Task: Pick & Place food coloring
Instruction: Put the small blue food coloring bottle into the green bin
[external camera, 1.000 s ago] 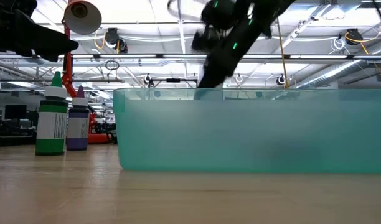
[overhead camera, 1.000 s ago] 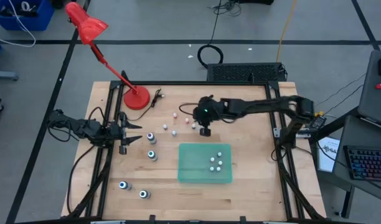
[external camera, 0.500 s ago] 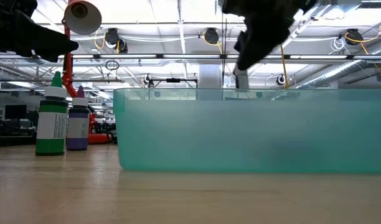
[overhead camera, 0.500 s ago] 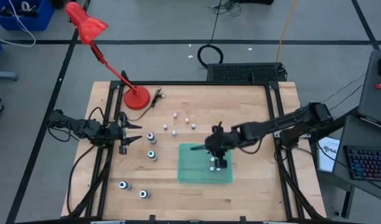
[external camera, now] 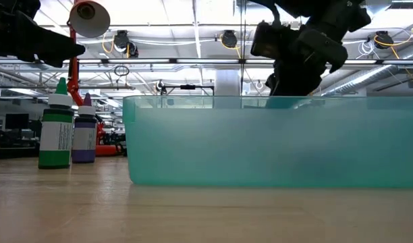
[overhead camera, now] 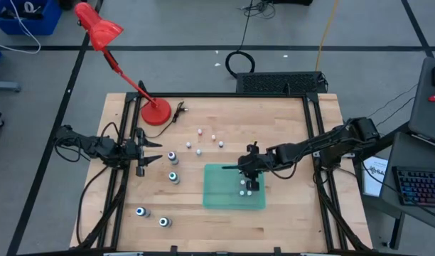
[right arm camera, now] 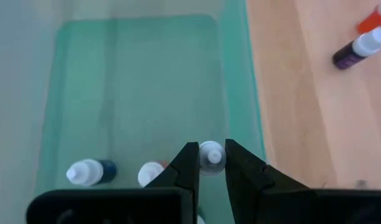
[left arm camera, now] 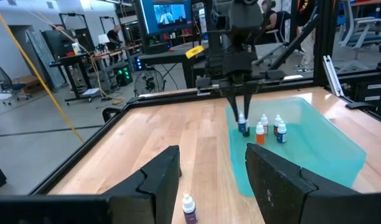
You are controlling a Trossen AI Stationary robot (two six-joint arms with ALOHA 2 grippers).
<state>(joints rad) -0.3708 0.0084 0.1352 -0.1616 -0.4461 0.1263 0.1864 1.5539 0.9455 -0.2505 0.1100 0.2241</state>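
The food coloring is a set of tiny bottles. Five stand in the teal tray point(overhead camera: 221, 188), several small ones point(overhead camera: 200, 132) stand on the wood beyond it, and bigger ones point(overhead camera: 173, 157) stand to its left. My right gripper point(right arm camera: 210, 153) reaches down into the tray, shut on one white-capped bottle point(left arm camera: 243, 124) next to those standing there point(left arm camera: 279, 127). My left gripper point(left arm camera: 212, 177) waits open at the table's left edge, level, with nothing between its fingers. My right gripper pinches the bottle's white top point(right arm camera: 210, 157) between its two fingertips point(left arm camera: 238, 106). The fingers slant down from the table's right side. The bottle hangs upright below them inside the tray; whether its base touches the tray floor I cannot tell.
A red desk lamp point(overhead camera: 155, 112) stands at the far left of the table. Green point(external camera: 57, 131) and purple point(external camera: 84, 137) bottles stand left of the tray, two more point(overhead camera: 164, 222) near the front left. A purple bottle point(right arm camera: 355, 51) stands on the wood beyond the tray.
My right gripper has swung from the small bottles at the far middle of the table toward the near edge, over the tray, and has sunk toward the bottles standing in it. It has stayed shut. My left arm has kept still.
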